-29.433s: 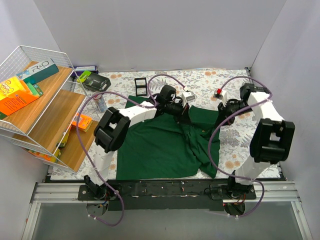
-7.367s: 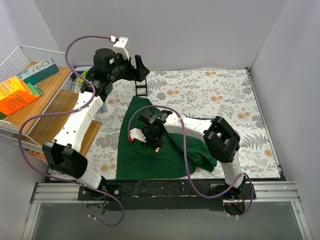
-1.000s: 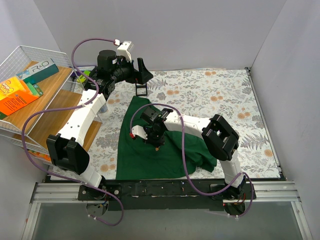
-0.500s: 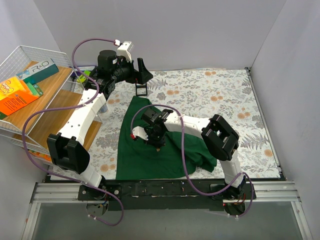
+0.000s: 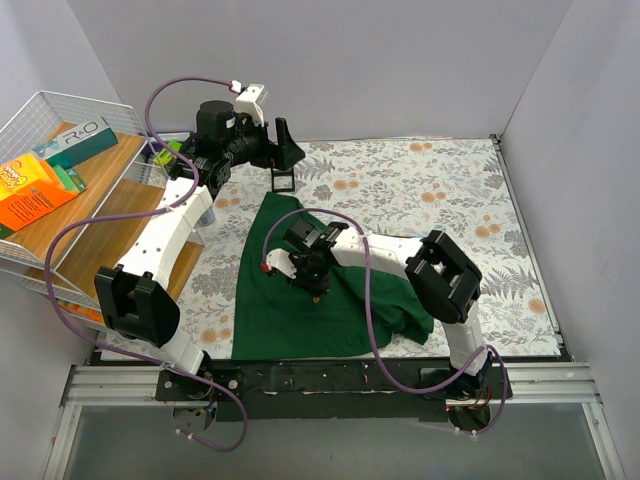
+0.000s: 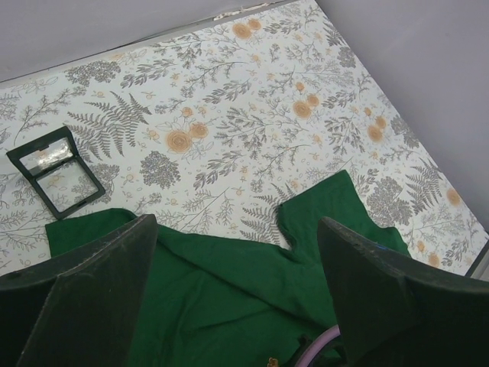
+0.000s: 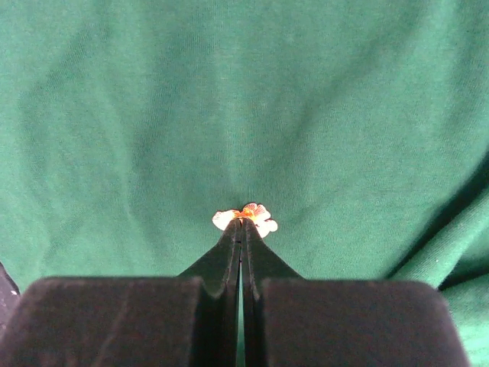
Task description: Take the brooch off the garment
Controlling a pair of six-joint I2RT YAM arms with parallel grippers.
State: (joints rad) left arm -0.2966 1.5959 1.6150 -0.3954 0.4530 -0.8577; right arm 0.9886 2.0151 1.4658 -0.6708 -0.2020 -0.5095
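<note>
The garment, a dark green T-shirt, lies spread on the floral table cover, and it fills the right wrist view. The brooch, a small white and orange flower, sits against the cloth. My right gripper is shut with its fingertips pinched on the brooch's near edge. In the top view, the right gripper points down at the brooch near the shirt's middle. My left gripper hangs open and empty, high over the back left. In its own view, the left gripper looks down on the garment.
A small black square frame lies on the table cover just beyond the shirt's top edge. A wire rack with wooden shelves and boxes stands at the left. Grey walls close in the back and right.
Over the last second the right wrist has stayed almost still, still pinching the brooch. The left arm has stayed still and open.
</note>
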